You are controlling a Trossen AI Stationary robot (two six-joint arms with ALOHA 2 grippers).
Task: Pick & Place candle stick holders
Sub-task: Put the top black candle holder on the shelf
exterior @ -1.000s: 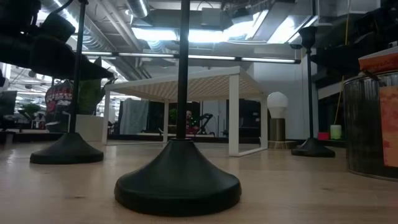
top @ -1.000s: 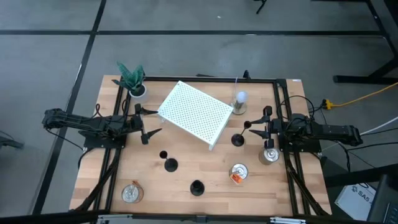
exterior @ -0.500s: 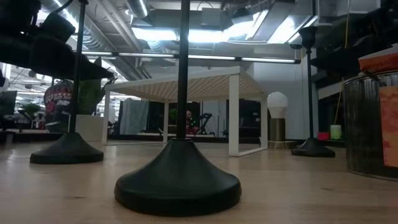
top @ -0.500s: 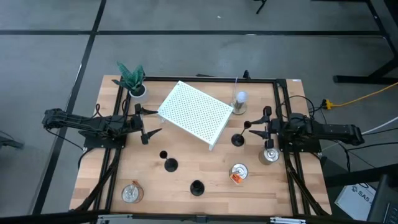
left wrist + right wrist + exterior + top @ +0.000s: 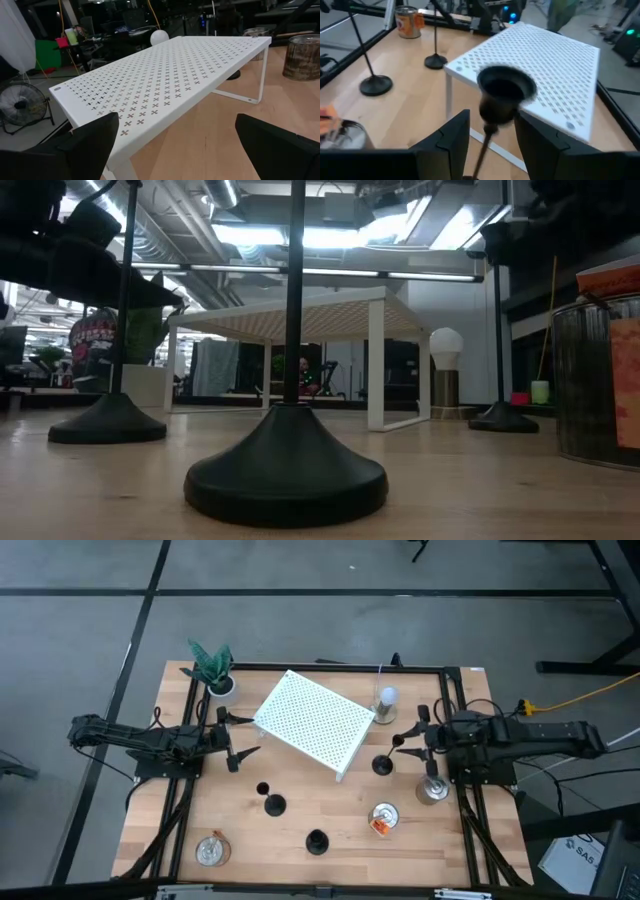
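Right tool [image 5: 487, 145]: part open around one candle stick holder [image 5: 382, 765], near its cup, not yet gripping it; base near the white perforated rack [image 5: 315, 721], at the corner nearest the right arm; the base rests on the counter.
Left tool [image 5: 240, 740]: released, fingers spread, holding nothing; waits by the rack's other side, well apart from any holder.
Second holder [image 5: 274, 804]: upright on the bare wooden counter [image 5: 330, 810], between the arms, untouched.
Third holder [image 5: 317, 841]: upright nearer the front edge, also untouched.
Other items: small potted plant [image 5: 213, 668] at a far corner, light bulb on a stand [image 5: 386, 700] beside the rack, tin cans [image 5: 384, 818] along the near and right side.
Rack top: bare in the overhead view, no holder on it.
Progress: early, judged from the layout; one holder reached but not yet gripped, two left standing where they are.
Remaining: grip, lift and set down the first holder, then fetch the other two; destination not shown, rack top a likely guess.
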